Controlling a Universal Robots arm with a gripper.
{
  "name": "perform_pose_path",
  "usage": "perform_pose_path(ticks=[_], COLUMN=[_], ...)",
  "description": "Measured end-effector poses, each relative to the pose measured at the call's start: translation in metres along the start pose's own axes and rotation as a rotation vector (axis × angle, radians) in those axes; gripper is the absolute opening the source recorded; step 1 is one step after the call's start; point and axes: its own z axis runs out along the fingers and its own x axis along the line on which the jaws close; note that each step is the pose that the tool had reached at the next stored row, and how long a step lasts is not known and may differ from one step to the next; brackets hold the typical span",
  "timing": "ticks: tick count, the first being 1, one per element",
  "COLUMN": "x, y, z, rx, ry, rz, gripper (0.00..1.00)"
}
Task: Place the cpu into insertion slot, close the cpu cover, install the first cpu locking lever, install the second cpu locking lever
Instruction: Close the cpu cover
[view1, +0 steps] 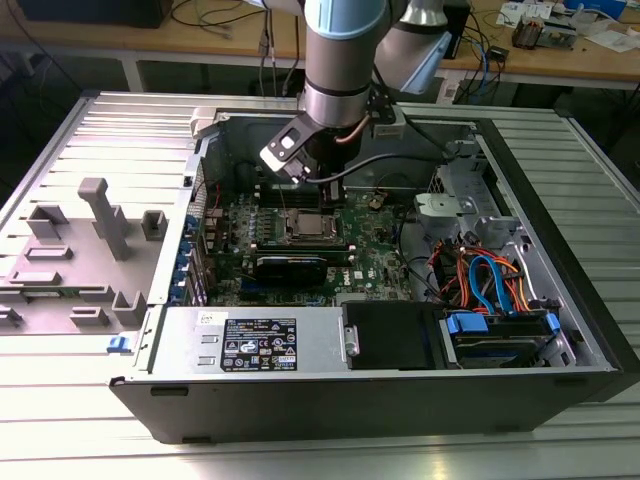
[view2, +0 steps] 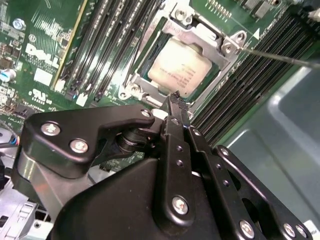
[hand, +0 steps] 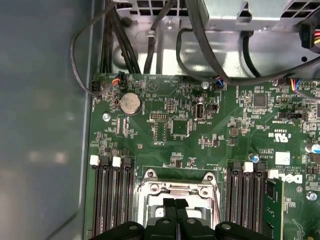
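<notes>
Holds the end effector (view2: 175, 100) low inside the open computer case (view1: 560, 300), fingers pressed together with nothing between them, tips just beside one edge of the socket (view2: 131, 86). Looks like a pushing pose rather than a grasp: one narrow closed point, slim enough to work between the socket rim and the memory slots (view2: 107, 40).

Shows the chip (view2: 181, 71) already lying flat in the socket, pale metal top up. Shows the cover frame (view2: 204, 39) down around it, window framing the chip. Suggests seating and covering done.

Shows a thin wire lever (view2: 280, 57) reaching out from a corner of the frame across the far memory slots, well away from the fingertips. Seems unlatched, though hard to tell for certain.

Puts the closed fingertips (hand: 169, 207), in the first wrist view, right at the edge of the frame and centred on it, above the green board (hand: 200, 130).

Stands the arm upright over the middle of the board in the exterior view, with the case lying on its side on the bench (view1: 60, 420) for access from above. Keeps a grey holder (view1: 95, 240) well apart at the exterior view's left.
</notes>
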Motion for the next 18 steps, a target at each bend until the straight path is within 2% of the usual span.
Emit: perform_pose_path(ticks=[3, 13, 14, 17, 18], x=[0.0002, 0.0002, 0.0002, 0.0007, 0.0009], y=[-0.0035, -0.0039, -0.0052, -0.0156, -0.0209], z=[0.0006, 0.0008, 0.0013, 0.0034, 0.0045], rx=[0.0001, -0.0003, -0.0002, -0.0002, -0.0001], ry=[0.0004, 0.0006, 0.0011, 0.0015, 0.0015], rz=[-0.003, -0.003, -0.004, -0.007, -0.008], gripper=[0.11, 0.11, 0.11, 0.11, 0.11])
